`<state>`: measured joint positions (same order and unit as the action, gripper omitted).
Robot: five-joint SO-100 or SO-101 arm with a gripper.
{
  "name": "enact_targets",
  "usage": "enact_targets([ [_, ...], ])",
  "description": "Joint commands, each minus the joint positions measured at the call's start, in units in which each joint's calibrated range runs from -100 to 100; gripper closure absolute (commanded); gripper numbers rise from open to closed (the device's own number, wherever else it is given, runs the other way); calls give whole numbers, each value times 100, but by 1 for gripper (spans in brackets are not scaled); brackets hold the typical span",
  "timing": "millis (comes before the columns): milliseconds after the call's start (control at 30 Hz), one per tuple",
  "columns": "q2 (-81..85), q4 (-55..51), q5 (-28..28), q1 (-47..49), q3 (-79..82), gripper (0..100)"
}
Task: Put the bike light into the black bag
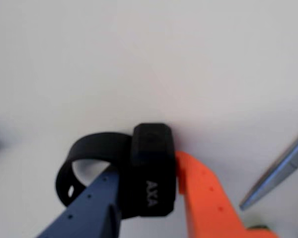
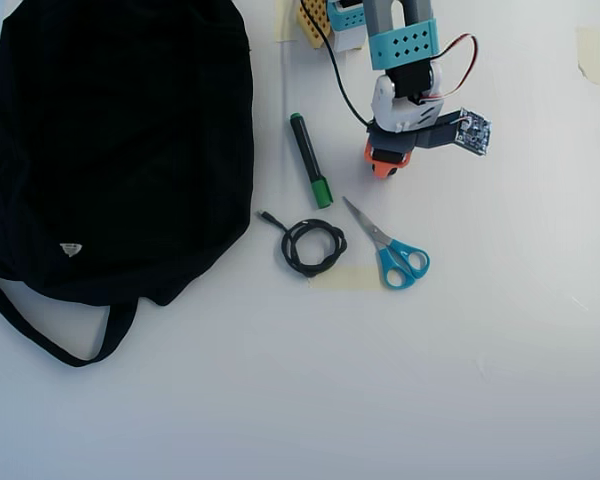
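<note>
In the wrist view the bike light [image 1: 151,168] is a small black block marked AXA, with its black loop strap [image 1: 84,158] sticking out to the left. My gripper [image 1: 149,166] is shut on it, with the blue finger [image 1: 89,208] on its left side and the orange finger [image 1: 203,198] on its right, over the white table. In the overhead view my gripper [image 2: 385,165] points down right of the marker, and the light is hidden under it. The black bag [image 2: 120,140] lies flat at the far left, well apart from my gripper.
A green-capped black marker [image 2: 309,160] and a coiled black cable [image 2: 313,246] lie between my gripper and the bag, and blue-handled scissors lie just below my gripper in the overhead view. A scissor blade [image 1: 278,168] shows at the right of the wrist view. The bag's strap [image 2: 40,335] trails at the lower left.
</note>
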<state>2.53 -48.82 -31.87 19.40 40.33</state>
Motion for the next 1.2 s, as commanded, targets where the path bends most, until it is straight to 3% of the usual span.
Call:
enact_targets([
  [0, 129, -148, 46, 95, -322, 98],
  [600, 137, -2474, 329, 327, -1967, 98],
  [933, 759, -3111, 1540, 244, -2416, 98],
  [1167, 1340, -3111, 3029, 50, -2353, 98],
])
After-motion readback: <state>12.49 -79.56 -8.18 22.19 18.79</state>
